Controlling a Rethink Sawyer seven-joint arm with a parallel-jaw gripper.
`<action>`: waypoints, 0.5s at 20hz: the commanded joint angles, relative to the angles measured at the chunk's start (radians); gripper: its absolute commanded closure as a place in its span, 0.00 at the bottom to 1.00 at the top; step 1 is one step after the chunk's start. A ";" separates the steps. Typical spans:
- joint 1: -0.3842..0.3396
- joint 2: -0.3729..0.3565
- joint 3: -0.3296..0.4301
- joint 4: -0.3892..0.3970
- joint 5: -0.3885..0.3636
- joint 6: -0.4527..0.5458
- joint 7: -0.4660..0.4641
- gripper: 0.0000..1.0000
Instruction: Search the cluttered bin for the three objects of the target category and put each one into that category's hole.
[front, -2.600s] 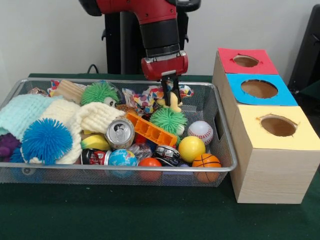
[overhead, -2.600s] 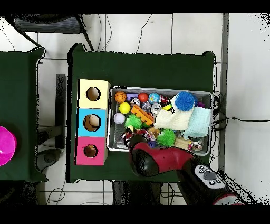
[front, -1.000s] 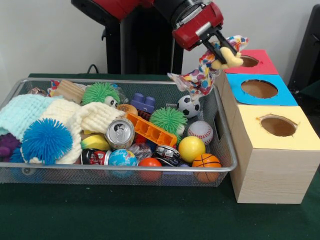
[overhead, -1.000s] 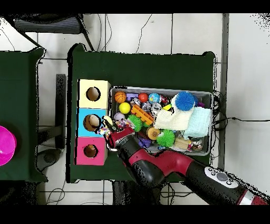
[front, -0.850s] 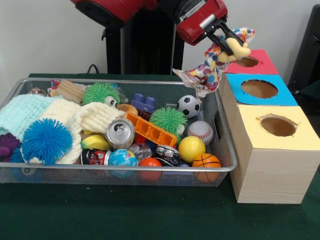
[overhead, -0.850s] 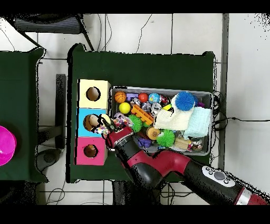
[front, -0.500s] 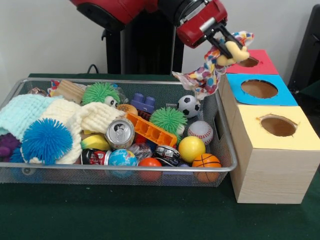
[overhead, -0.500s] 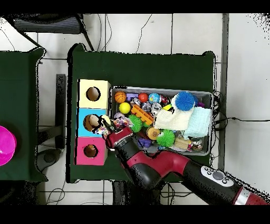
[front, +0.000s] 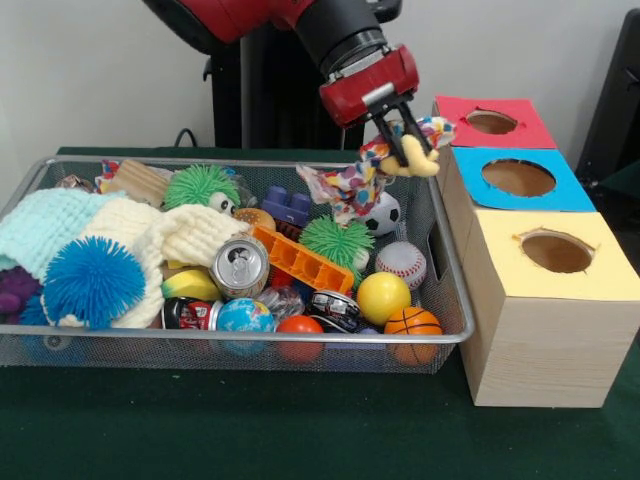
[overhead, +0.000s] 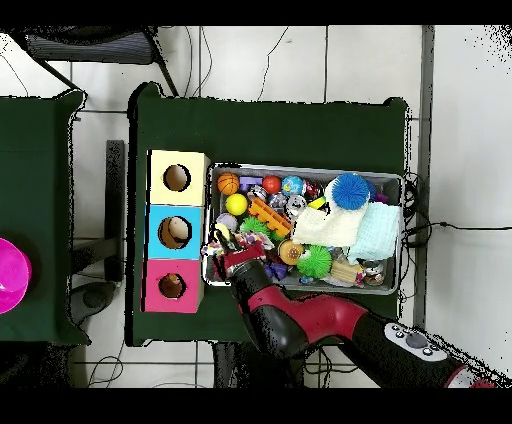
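The gripper (front: 408, 146) pinches a spotted cloth toy (front: 352, 187) (yellow piece on it) above the bin (front: 452, 300), beside the boxes.

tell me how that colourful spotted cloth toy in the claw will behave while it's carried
The spotted cloth toy looks floppy: its loose end droops below the claw, so it will probably swing and may snag the bin rim. It seems light, since a pinch near one end holds it up. Soft fabric likely won't roll once dropped.
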 joint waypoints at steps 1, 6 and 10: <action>0.009 -0.009 -0.180 -0.190 0.033 -0.104 0.117 1.00; -0.048 0.045 -0.128 -0.229 -0.059 -0.138 0.165 1.00; -0.118 0.094 -0.040 -0.284 -0.156 -0.019 0.206 1.00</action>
